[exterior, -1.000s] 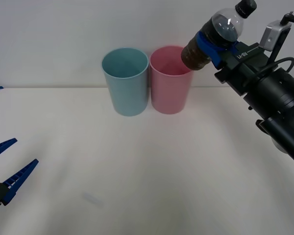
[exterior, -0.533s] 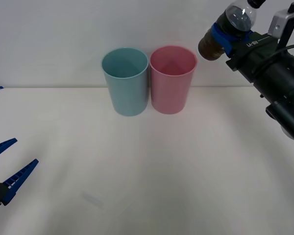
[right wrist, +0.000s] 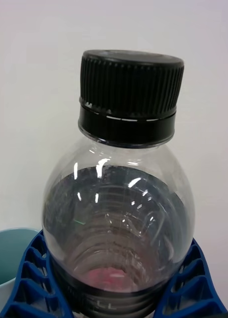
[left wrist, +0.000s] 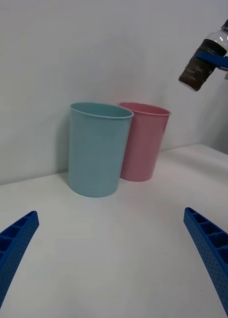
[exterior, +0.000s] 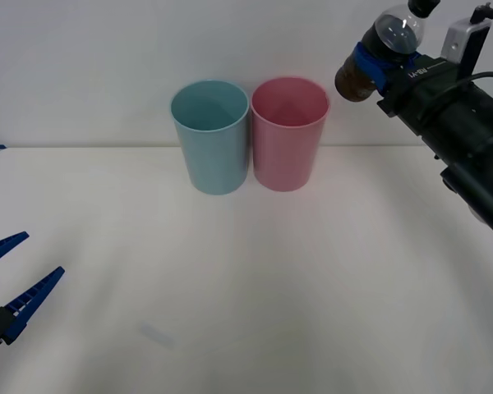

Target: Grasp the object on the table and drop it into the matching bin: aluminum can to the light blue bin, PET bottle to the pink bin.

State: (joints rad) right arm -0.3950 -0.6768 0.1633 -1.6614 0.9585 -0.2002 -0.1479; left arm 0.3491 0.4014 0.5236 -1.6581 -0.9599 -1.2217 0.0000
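R gripper (exterior: pixel 376 67) | jaws clamped on PET bottle (exterior: pixel 384 51), held tilted in air at 2 o'clock of pink bin (exterior: pixel 288 134) | L gripper (exterior: pixel 4 283) at 8 o'clock over counter (exterior: pixel 246 287), jaws wide | light blue bin (exterior: pixel 211 135) touching pink at its 9 o'clock

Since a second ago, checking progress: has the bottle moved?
Yes. The bottle, in the right gripper, moved right, off the pink bin.
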